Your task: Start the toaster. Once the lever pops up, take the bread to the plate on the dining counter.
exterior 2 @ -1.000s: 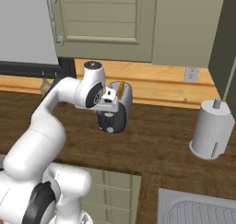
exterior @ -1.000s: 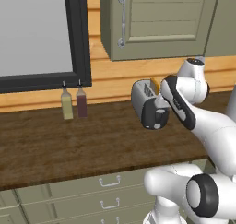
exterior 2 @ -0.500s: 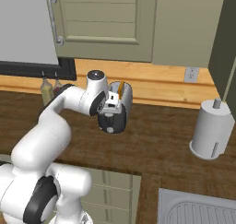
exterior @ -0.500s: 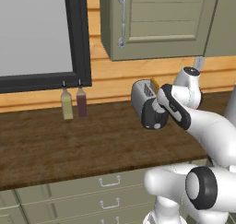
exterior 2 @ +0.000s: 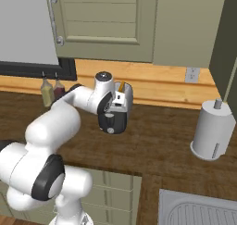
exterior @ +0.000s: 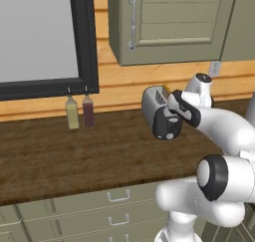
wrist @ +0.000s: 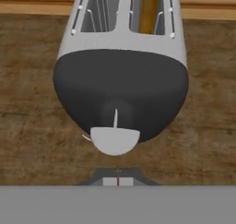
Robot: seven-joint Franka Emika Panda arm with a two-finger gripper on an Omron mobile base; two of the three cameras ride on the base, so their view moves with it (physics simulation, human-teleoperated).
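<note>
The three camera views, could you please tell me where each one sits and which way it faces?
Left base view: behind the arm on its left, facing forward and down at the worktop; the white arm rises lower right, reaching to the toaster.
Right base view: behind on the right; the arm rises lower left; a paper towel roll stands right.
Hand view: on the hand, looking down along the shut gripper at the toaster's black end and the bread in one slot.
Shared: both base views show the toaster and two bottles.

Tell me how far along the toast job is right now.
Early. Done: the bread sits in one slot of the toaster. In hand: the shut gripper hangs just over the toaster's lever. Left: starting it, waiting for the pop, carrying the bread to the plate.
</note>
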